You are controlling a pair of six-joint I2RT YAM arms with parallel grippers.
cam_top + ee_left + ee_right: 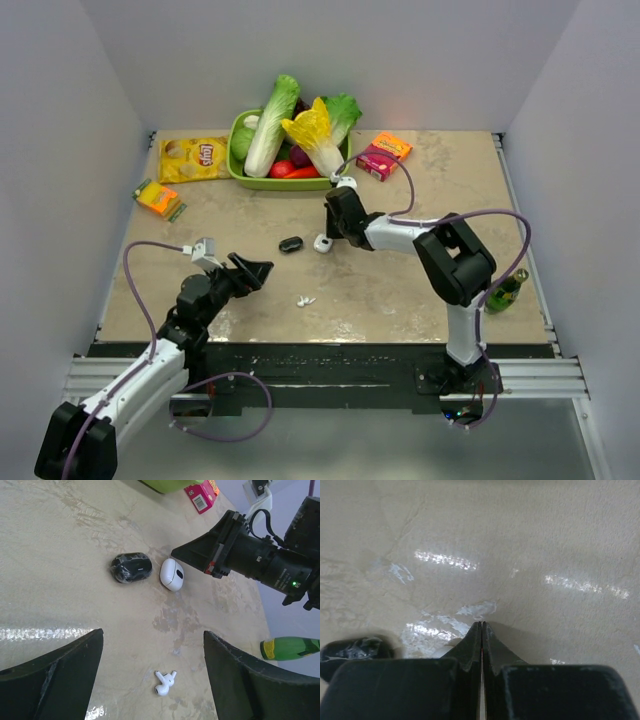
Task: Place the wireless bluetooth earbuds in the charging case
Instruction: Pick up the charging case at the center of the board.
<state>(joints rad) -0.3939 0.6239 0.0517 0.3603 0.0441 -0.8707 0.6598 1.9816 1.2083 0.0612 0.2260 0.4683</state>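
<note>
I am watching the charging case lying on the surface between a black object and the right end effector, whose fingers are pressing together, while the left end effector is hovering spread apart near the earbuds.

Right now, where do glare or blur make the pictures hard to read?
Right wrist view: bright glare streaks across the table, the shut right gripper filling the bottom. Left wrist view: one glare band at the left edge, yet the charging case and earbuds are sharp. Top view: even light, soft shadows, earbuds very small.
</note>
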